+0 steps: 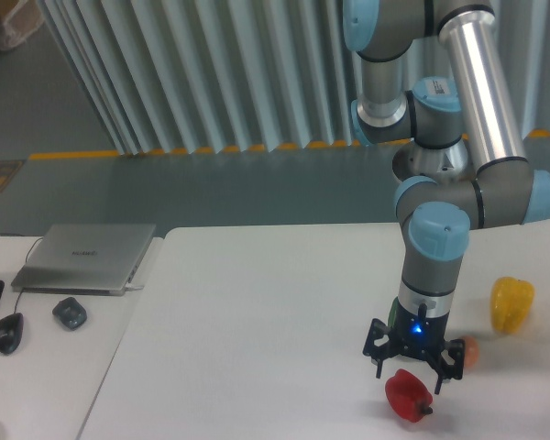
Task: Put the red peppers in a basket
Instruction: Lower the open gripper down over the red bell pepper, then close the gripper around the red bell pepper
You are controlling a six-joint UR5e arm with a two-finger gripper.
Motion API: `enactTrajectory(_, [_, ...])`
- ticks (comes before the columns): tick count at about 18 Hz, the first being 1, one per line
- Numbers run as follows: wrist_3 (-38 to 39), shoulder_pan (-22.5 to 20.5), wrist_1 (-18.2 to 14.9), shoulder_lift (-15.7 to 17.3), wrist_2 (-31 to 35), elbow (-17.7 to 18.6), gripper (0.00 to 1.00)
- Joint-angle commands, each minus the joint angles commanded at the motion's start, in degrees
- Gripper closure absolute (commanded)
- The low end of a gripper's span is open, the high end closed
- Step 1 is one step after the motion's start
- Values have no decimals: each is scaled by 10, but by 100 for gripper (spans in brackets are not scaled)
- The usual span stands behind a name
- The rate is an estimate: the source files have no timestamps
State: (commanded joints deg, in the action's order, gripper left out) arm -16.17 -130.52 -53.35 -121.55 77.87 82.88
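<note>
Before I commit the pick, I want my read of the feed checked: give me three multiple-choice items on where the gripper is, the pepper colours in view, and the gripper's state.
1. Where is the gripper?
A. Just above the glossy red bell pepper
B. Over the closed grey laptop
C. Beside the black mouse

2. Which pepper colours show?
A. Red only
B. Red and yellow
C. Yellow only

3. What state is the gripper in?
A. Shut on the red pepper
B. Open, fingers spread
C. Out of view

Answers: 1 A, it hangs right over it. 2 B, the yellow bell pepper sits at right. 3 B, nothing is held.
</note>
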Motion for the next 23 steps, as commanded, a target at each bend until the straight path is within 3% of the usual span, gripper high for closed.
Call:
enactTrajectory(20, [-13, 0, 9, -19, 20, -1, 0])
enactTrajectory(23, [-14, 3, 12, -23, 54, -4, 10])
